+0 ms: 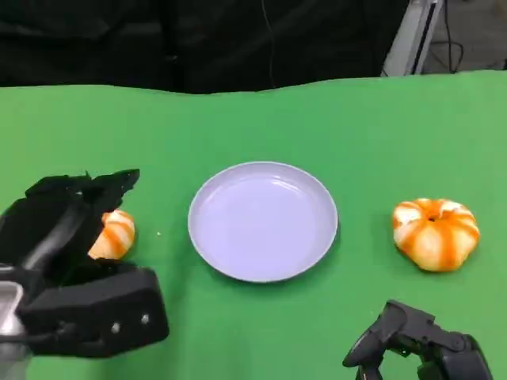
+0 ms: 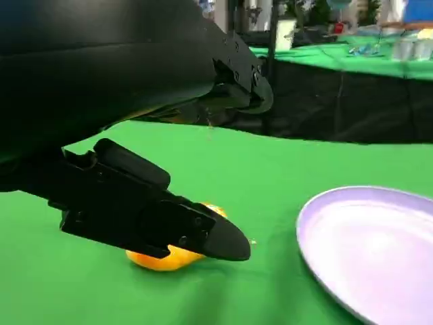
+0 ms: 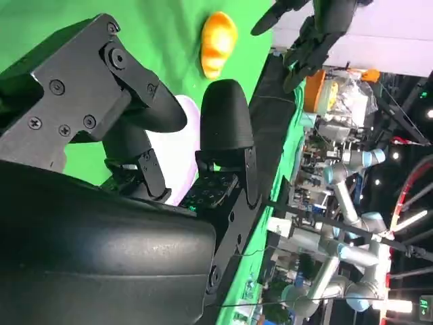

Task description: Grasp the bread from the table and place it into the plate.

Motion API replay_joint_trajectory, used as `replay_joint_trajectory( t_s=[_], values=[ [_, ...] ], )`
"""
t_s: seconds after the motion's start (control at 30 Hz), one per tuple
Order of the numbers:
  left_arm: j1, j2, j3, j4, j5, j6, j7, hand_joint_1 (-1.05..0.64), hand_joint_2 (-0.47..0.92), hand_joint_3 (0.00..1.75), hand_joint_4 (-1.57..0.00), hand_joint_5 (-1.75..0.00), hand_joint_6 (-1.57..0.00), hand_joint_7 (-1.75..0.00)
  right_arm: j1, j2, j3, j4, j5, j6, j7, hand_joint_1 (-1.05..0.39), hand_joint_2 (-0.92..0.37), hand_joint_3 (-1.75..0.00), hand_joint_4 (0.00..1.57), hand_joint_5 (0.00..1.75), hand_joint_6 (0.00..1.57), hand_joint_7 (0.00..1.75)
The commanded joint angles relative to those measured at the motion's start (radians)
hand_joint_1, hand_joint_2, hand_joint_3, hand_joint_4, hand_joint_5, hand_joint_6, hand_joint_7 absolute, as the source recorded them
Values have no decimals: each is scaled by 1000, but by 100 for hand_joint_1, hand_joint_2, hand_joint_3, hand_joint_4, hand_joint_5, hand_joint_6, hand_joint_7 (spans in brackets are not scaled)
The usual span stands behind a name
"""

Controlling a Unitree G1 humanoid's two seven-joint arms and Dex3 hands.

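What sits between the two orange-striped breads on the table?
In the head view, the pale plate lies between the left bread and the right bread, with bare green table either side.

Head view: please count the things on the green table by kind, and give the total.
Bread: 2, one under the left hand, one right of the plate.
Plate: 1, nothing in it.
Total: 3.

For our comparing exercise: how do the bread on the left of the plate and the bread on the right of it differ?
The left bread is partly hidden behind the left hand, whose fingers are still above it; the right bread lies fully in view, apart from the right hand. The left bread sits nearer the plate. Both are orange-and-white striped, on the green table.
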Motion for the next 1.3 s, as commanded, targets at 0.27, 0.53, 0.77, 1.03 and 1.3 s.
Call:
replay_joint_trajectory(
  t_s=[0.27, 0.53, 0.77, 1.03, 1.3],
  values=[
    [-93, -4, -67, 101, 49, 86, 36, -70, 92, 10, -3, -28, -18, 0, 3, -4, -2, -6, -6, -2, -15, 1, -33, -142, 80, 163, 84, 133],
    [-254, -62, -143, 370, 43, 153, 48, -71, 92, 12, -4, -32, -19, -1, 7, -5, 3, -10, -3, 0, -14, 0, -35, -139, 80, 164, 84, 133],
    [-298, -68, -164, 450, 21, 159, 75, -71, 92, 11, -5, -33, -20, -1, 7, -5, 3, -9, -5, -5, -16, 0, -35, -139, 80, 164, 84, 132],
    [-439, -112, -211, 761, -20, 154, 118, -69, 92, 9, -9, -35, -24, -2, 14, -5, 6, -17, -4, -1, -16, -1, -34, -139, 80, 163, 85, 132],
    [-545, -140, -251, 1018, -73, 107, 207, -68, 92, 7, -13, -36, -27, -2, 20, -5, 8, -18, -13, -12, -23, 2, -34, -140, 80, 163, 85, 131]
  ],
)
